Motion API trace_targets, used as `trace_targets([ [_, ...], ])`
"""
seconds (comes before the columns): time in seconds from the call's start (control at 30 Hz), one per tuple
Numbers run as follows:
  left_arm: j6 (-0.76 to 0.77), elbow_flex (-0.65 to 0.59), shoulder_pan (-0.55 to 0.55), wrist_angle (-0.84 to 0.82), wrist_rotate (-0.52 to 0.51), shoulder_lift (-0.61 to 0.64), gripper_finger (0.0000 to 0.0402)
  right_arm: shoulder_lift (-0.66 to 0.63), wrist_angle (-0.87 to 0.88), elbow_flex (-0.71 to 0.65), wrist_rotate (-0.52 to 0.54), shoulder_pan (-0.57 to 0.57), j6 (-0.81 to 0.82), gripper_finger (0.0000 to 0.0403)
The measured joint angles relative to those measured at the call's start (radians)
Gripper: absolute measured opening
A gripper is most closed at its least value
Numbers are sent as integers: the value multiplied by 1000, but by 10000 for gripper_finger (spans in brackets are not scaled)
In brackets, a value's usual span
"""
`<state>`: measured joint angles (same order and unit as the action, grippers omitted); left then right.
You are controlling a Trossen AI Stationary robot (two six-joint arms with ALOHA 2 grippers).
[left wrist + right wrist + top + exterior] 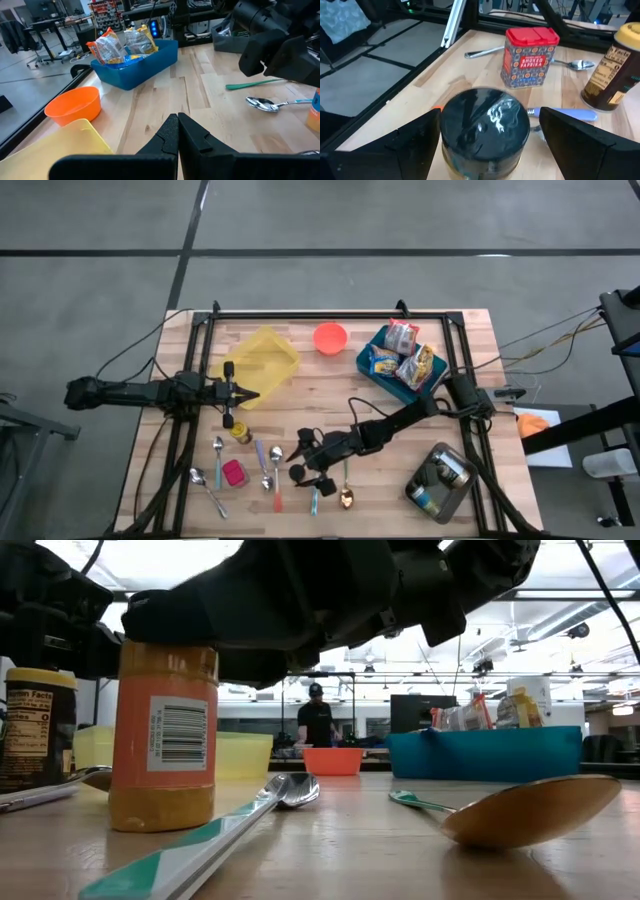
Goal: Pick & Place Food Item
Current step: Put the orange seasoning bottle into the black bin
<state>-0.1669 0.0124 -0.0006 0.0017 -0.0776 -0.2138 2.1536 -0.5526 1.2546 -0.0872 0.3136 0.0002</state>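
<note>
Stage: early; grasp not yet made, nothing lifted.
Right tool (pixel 485 132): spread wide, one finger on either side of black-lidded jar (pixel 485 127), no contact visible.
Jar position: upright on table (pixel 330 395), front centre, among spoons, near paprika tin (pixel 530 56).
Left tool (pixel 178 131): pinched closed, empty, waiting beside yellow container (pixel 262 360).
Remaining: close, lift, place; destination not evident.

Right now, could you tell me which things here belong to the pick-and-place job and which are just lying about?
In the job: black-lidded jar, standing between the open fingers of the right gripper.

Lying about: paprika tin, yellow-lidded jar, spoons, orange bowl, yellow container, blue bin of snack packets; the left gripper waits shut beside the yellow container.
</note>
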Motion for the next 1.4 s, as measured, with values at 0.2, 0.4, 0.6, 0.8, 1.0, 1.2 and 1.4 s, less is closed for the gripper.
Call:
trace_targets([
  [0.2, 0, 0, 0, 0, 0, 0, 0, 0, 1, -4, 0, 0, 0, 307],
  [0.4, 0, 0, 0, 0, 0, 0, 0, 0, -1, -4, 8, 0, -1, 247],
  [0.6, 0, 0, 0, 0, 0, 1, 0, 0, -3, -4, 11, 0, -1, 211],
  [0.8, 0, 0, 0, 1, 0, 1, 0, 0, -4, -4, 16, 0, -1, 208],
  [1.0, 0, 0, 0, 1, 0, 1, 0, -9, -2, -5, 36, 0, 6, 208],
  [1.2, 0, 0, 0, 1, 0, 1, 0, -92, 42, -17, 103, 17, 32, 207],
  [1.4, 0, 0, 0, 0, 0, 0, 0, -248, 263, -35, 251, 81, 35, 207],
])
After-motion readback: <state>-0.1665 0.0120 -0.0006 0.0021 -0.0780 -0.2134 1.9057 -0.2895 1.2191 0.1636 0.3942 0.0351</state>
